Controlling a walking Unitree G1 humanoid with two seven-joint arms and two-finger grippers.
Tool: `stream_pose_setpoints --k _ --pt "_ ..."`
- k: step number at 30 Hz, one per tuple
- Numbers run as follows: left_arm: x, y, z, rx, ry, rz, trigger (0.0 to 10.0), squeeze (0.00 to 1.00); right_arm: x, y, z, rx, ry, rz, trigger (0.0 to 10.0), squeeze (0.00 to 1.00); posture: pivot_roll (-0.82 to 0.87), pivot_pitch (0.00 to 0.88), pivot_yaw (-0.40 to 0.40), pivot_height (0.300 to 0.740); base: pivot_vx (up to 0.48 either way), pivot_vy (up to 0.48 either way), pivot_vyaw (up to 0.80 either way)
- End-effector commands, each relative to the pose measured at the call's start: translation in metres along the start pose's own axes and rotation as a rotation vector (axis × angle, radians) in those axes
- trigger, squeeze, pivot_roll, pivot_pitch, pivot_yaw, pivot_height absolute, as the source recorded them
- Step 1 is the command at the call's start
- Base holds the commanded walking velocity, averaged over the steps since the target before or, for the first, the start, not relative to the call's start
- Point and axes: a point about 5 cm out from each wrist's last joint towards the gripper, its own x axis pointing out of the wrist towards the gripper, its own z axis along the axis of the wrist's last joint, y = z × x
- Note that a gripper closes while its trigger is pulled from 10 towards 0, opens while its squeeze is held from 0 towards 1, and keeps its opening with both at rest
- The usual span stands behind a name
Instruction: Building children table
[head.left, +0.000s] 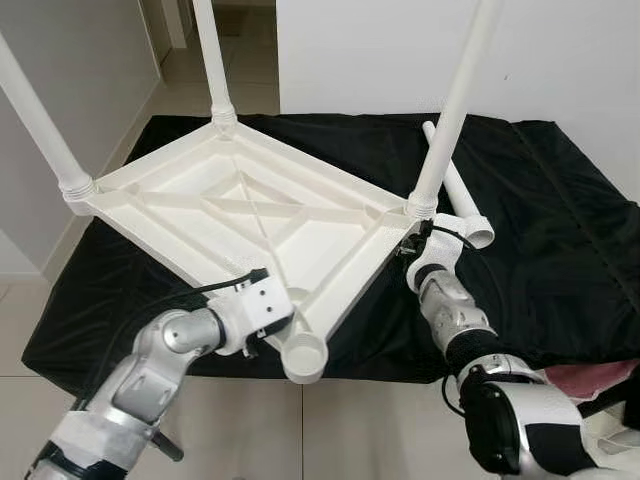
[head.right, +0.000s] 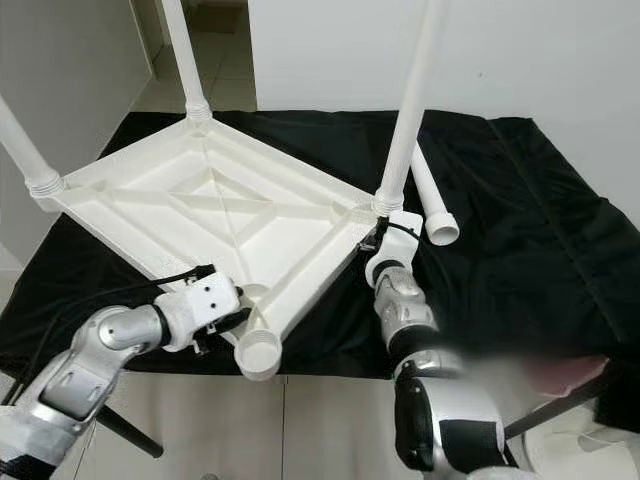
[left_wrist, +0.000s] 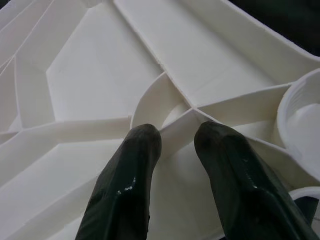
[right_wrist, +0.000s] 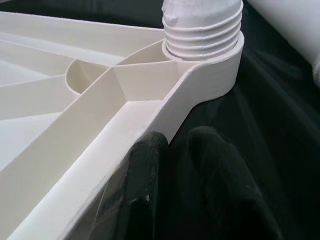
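A white plastic table top (head.left: 250, 215) lies upside down on a black cloth (head.left: 560, 230). Three white legs stand screwed into its corners: left (head.left: 40, 130), far (head.left: 210, 55) and right (head.left: 455, 90). The front corner socket (head.left: 305, 355) is bare. A fourth leg (head.left: 458, 195) lies loose on the cloth beside the right corner. My left gripper (left_wrist: 177, 135) is by the front socket, its fingers parted above an inner rib (left_wrist: 180, 120). My right gripper (right_wrist: 177, 137) rests slightly open against the outer rim (right_wrist: 125, 145), just below the right leg's threaded socket (right_wrist: 202, 35).
The cloth-covered surface ends just in front of the table top, with tiled floor (head.left: 350, 430) below. White walls stand behind and to the left. Bare cloth spreads to the right of the loose leg. A pink object (head.left: 600, 378) shows at the lower right.
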Motion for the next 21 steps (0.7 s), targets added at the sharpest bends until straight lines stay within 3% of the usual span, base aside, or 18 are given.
stream_pose_setpoints --k 1,12,21 --pt "0.012 -0.011 0.021 0.025 -0.075 -0.06 10.0 0.0 0.002 0.015 -0.003 -0.013 0.031 0.077 10.0 0.0 0.04 0.053 -0.004 0.74 0.0 0.0 0.0" --pt "0.03 -0.024 0.049 0.036 -0.166 -0.098 10.0 0.0 0.005 0.011 -0.001 -0.045 0.043 0.07 10.0 0.0 0.04 0.048 0.004 0.74 0.0 0.0 0.0" --pt "0.024 -0.008 0.038 0.059 -0.119 -0.064 10.0 0.0 0.001 0.007 0.004 -0.048 -0.049 0.088 10.0 0.0 0.03 0.049 0.004 0.74 0.0 0.0 0.0"
